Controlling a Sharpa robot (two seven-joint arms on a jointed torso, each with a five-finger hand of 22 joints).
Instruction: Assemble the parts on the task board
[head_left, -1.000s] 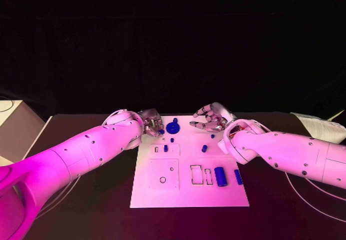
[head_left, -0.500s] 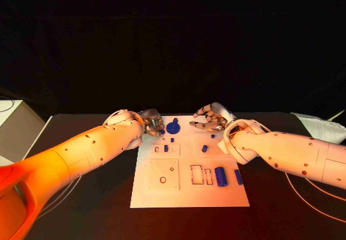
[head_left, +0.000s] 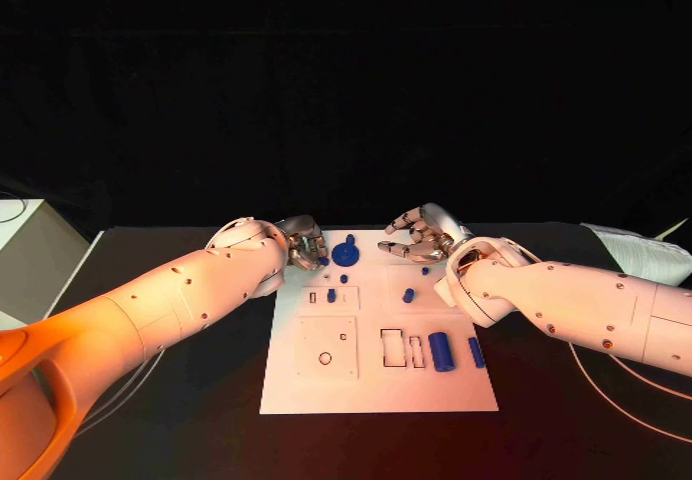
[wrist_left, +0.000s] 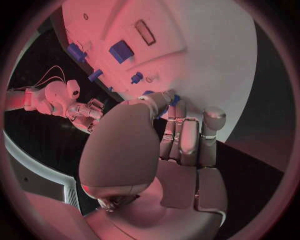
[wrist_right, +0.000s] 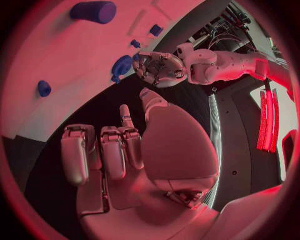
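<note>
You are seeing the task board (head_left: 378, 390) lying mid-table, a blue cylinder (head_left: 441, 352) resting near its close edge. Farther back, a blue disc-shaped part (head_left: 346, 254) is lying just beside your left hand (head_left: 304, 243), whose fingers are curling together without holding anything. Your right hand (head_left: 418, 236) is hovering, fingers spread, at the board's far edge.

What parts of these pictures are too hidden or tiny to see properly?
- Head view: the left hand is partly behind its own arm, so whether it touches the blue gear-like part is unclear.
- Left wrist view: the palm covers most of a blue piece at the fingertips.
- Head view: the small blue pegs are too tiny to tell their shape.
</note>
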